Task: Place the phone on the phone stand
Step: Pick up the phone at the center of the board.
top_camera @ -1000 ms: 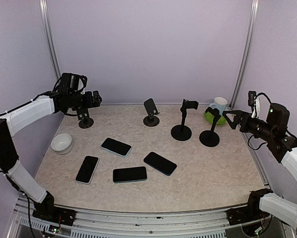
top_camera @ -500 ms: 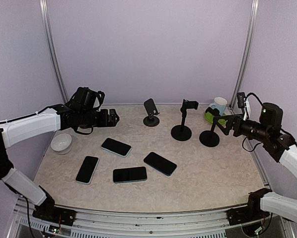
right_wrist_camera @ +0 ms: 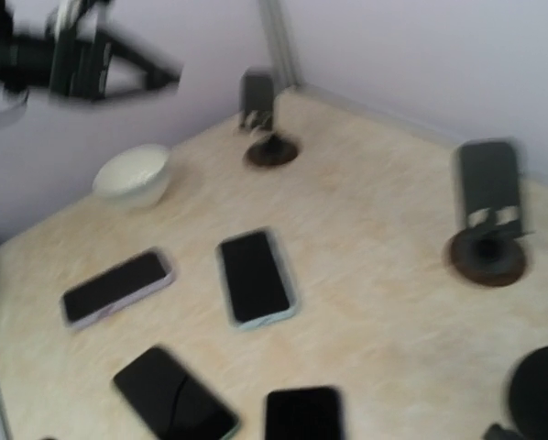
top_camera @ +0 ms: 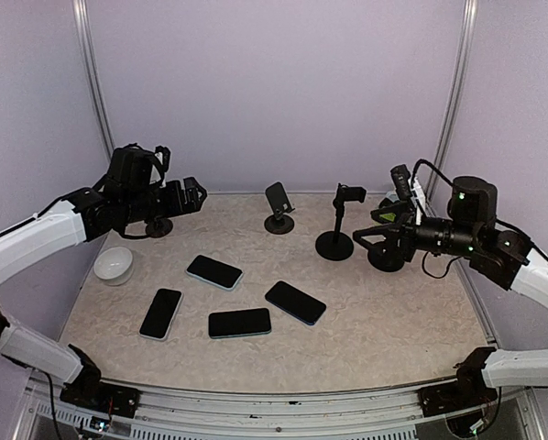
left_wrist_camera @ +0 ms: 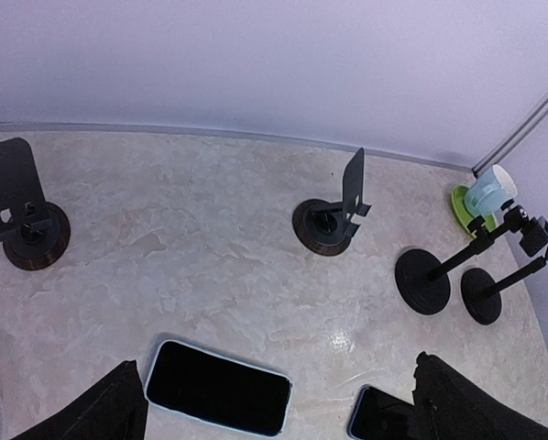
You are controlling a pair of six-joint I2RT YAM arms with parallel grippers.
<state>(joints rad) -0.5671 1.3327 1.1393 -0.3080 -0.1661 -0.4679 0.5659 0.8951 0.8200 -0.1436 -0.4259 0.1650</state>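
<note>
Several dark phones lie flat mid-table: one with a pale blue edge (top_camera: 213, 271), one in a lavender case (top_camera: 160, 313), one near the front (top_camera: 239, 322) and one to the right (top_camera: 295, 302). Two low plate stands (top_camera: 279, 209) (top_camera: 158, 225) and two tall clamp stands (top_camera: 336, 225) (top_camera: 387, 254) line the back, all without a phone. My left gripper (top_camera: 190, 194) hovers open high over the back left; its wrist view shows the pale-edged phone (left_wrist_camera: 217, 387) between its fingers (left_wrist_camera: 109, 411). My right gripper (top_camera: 377, 229) hangs open by the right tall stand. It holds nothing.
A white bowl (top_camera: 114, 264) sits at the left edge. A mug (left_wrist_camera: 487, 190) on a green plate (left_wrist_camera: 459, 202) stands in the back right corner, behind the tall stands. Purple walls and metal posts close in the table.
My right gripper has swung steadily left from the right wall to the tall stands. My left gripper reached out over the table, then drew back toward the back left. Both stayed open.
</note>
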